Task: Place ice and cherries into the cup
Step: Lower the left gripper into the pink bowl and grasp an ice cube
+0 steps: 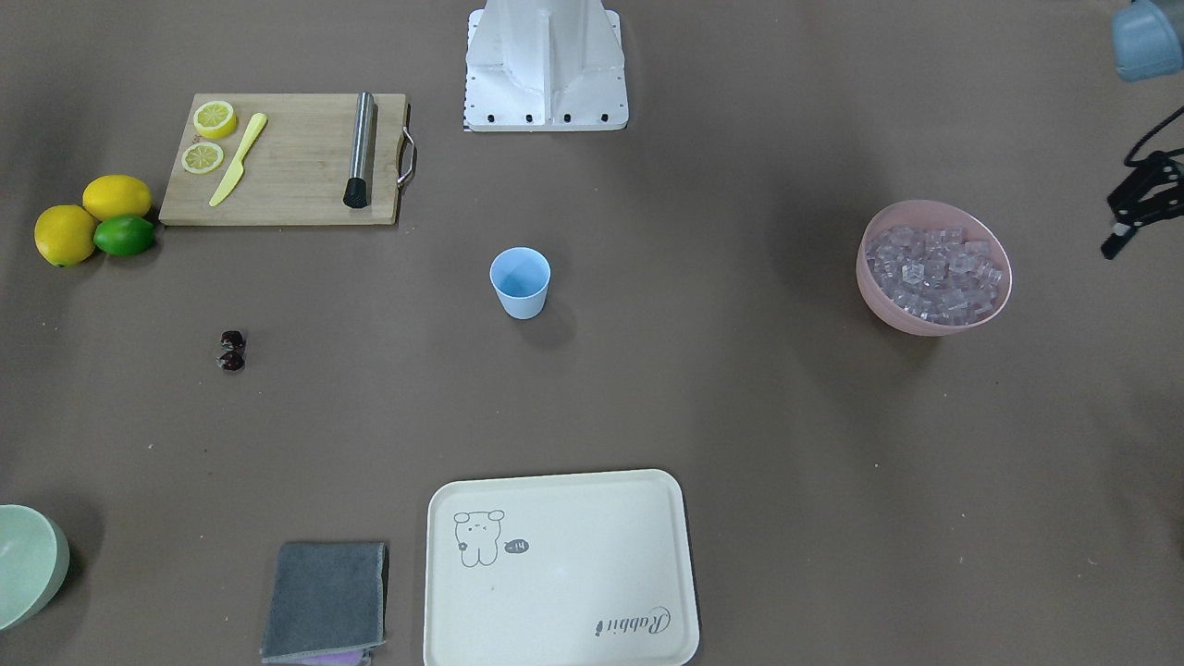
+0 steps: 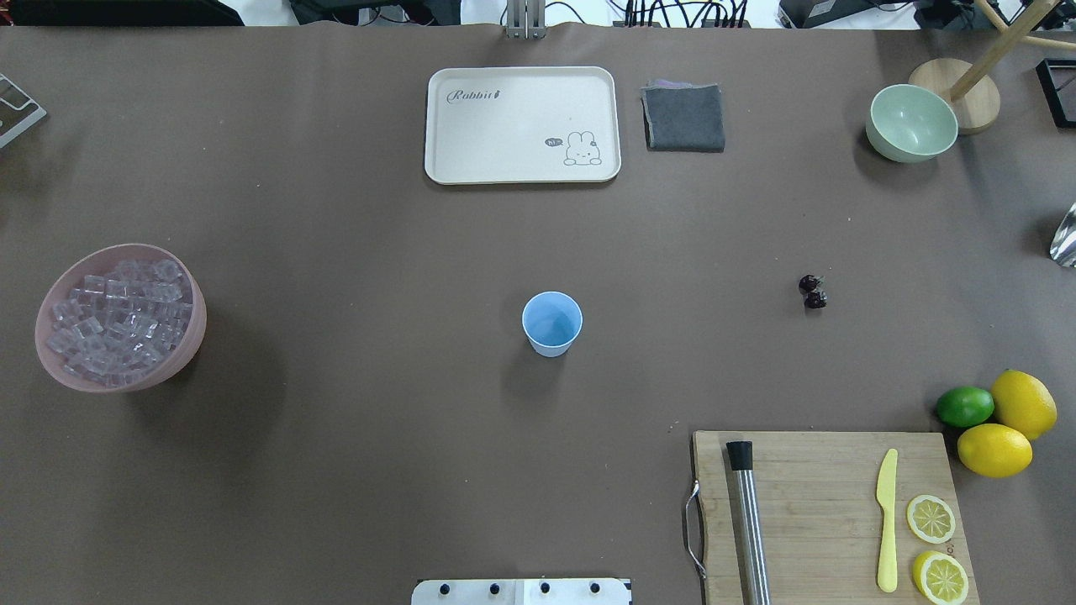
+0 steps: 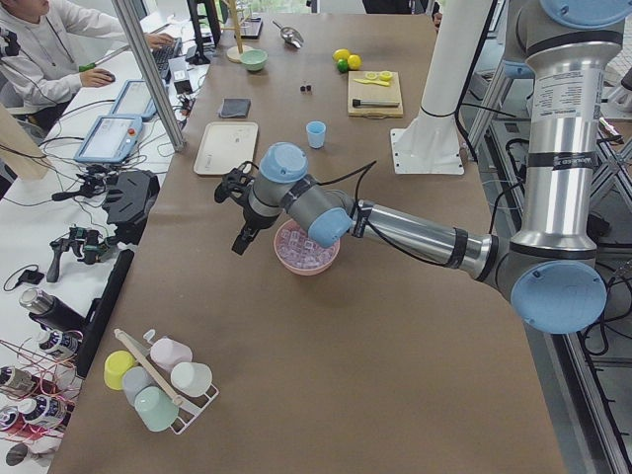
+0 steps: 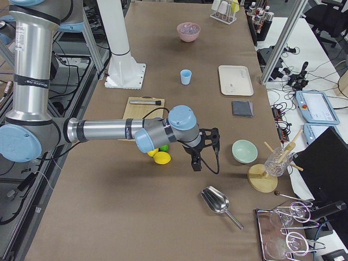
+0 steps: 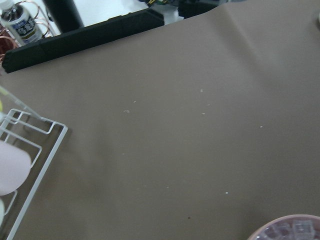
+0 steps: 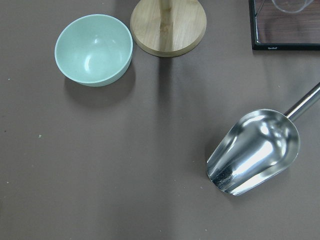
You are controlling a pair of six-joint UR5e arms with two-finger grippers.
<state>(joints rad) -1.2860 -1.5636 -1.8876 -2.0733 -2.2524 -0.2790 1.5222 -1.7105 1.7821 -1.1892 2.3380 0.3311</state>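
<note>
The light blue cup (image 1: 520, 282) stands upright and empty at the table's middle, also in the overhead view (image 2: 551, 323). The ice (image 1: 936, 273) fills a pink bowl (image 2: 181, 353) on my left side. Two dark cherries (image 1: 231, 351) lie together on the bare table on my right, also in the overhead view (image 2: 813, 291). My left gripper (image 1: 1115, 222) hangs beyond the pink bowl's outer side, its fingers apart and empty. My right gripper (image 4: 196, 157) shows only in the exterior right view, between the lemons and a metal scoop; it is open.
A cutting board (image 2: 820, 512) holds a muddler, a yellow knife and lemon slices. Two lemons and a lime (image 2: 965, 406) lie beside it. A cream tray (image 2: 521, 164), a grey cloth (image 2: 684, 118) and a pale green bowl (image 2: 911, 123) sit at the far side. A metal scoop (image 6: 255, 152) lies at my right.
</note>
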